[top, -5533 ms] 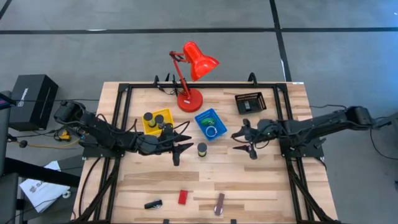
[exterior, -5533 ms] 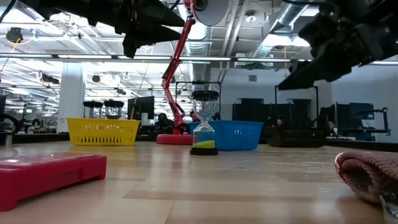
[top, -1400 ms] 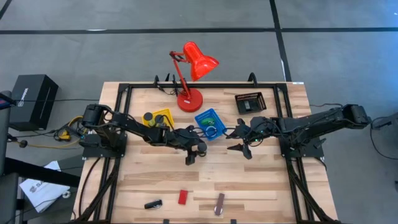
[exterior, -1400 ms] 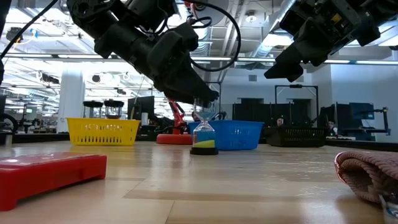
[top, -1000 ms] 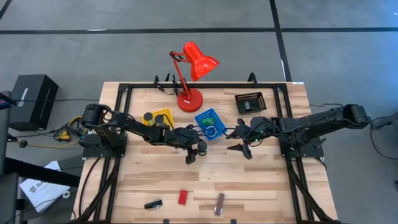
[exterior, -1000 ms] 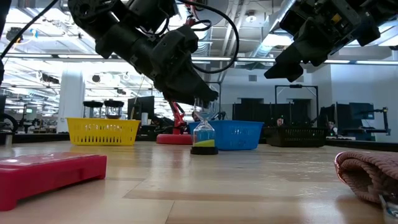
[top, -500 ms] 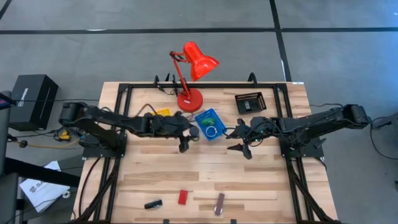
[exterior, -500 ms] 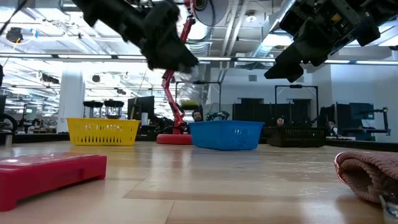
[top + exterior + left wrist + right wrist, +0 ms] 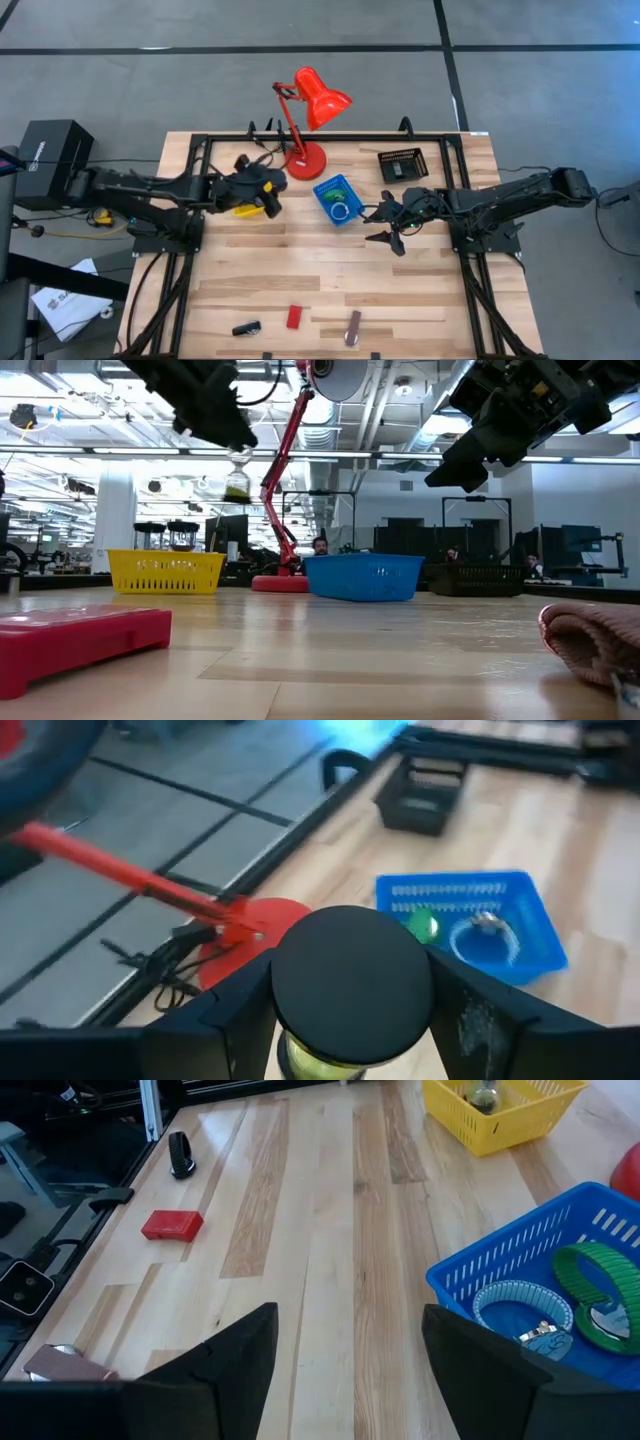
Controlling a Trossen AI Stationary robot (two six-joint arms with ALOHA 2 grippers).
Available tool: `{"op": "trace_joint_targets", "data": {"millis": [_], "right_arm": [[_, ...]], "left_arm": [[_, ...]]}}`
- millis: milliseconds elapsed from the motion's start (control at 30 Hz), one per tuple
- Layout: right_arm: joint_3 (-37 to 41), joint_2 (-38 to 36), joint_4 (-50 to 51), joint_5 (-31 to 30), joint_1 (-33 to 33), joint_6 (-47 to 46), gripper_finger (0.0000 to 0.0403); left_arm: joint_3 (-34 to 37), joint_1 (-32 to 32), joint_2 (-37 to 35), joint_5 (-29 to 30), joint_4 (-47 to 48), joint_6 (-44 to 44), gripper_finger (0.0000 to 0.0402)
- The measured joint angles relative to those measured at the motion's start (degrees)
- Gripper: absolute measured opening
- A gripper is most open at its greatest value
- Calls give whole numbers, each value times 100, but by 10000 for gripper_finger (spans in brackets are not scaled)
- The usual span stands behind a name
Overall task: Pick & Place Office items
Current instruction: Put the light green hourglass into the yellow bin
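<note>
Yellow mesh tray (image 9: 250, 203) sits at the table's rear left, and the left gripper (image 9: 268, 192) hangs directly over it, closed on a small sand timer (image 9: 238, 475) with black end caps and yellowish contents. The left wrist view shows one black cap (image 9: 350, 982) filling the space between the two fingers, gripped at both sides. In the low view the timer hangs upright, well clear of the tray rim.

The right gripper (image 9: 385, 226) waits beside the blue tray (image 9: 335, 200), raised off the table, its fingers spread wide and holding nothing. The blue tray holds a green ring (image 9: 591, 1280) and a silvery ring (image 9: 518, 1310). A black mesh tray (image 9: 401, 164) stands at the rear right, and a red desk lamp (image 9: 305, 120) stands between the rear trays.

Judgement: the step in hand is the carry-and-place of the timer into the yellow tray. The next move calls for lowering the timer inside the rim, clear of whatever the wrist view shows lying in that tray already, then releasing.

Three items remain on the front boards: a black clip (image 9: 246, 327), a red block (image 9: 293, 316) and a brown-silver bar (image 9: 353, 326). On that evidence the task is partly complete.
</note>
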State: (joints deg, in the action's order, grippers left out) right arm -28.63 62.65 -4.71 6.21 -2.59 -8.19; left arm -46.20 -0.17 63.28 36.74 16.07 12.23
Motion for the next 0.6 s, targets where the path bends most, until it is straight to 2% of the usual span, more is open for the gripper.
{"op": "trace_joint_targets", "data": {"millis": [200,333,467,600], "right_arm": [[1,2,2,1,0,0,240],[1,2,-2,0,0,2,240],[1,2,0,0,0,4,240],[1,2,-1,-1,0,17,240]], "left_arm": [[631,283,-39,482,-48,931,211],[1058,615,16,547,-217,1368,206],[1255,920,9,297,-376,1427,217],[1360,1214,12,-110,-468,1692,211]]}}
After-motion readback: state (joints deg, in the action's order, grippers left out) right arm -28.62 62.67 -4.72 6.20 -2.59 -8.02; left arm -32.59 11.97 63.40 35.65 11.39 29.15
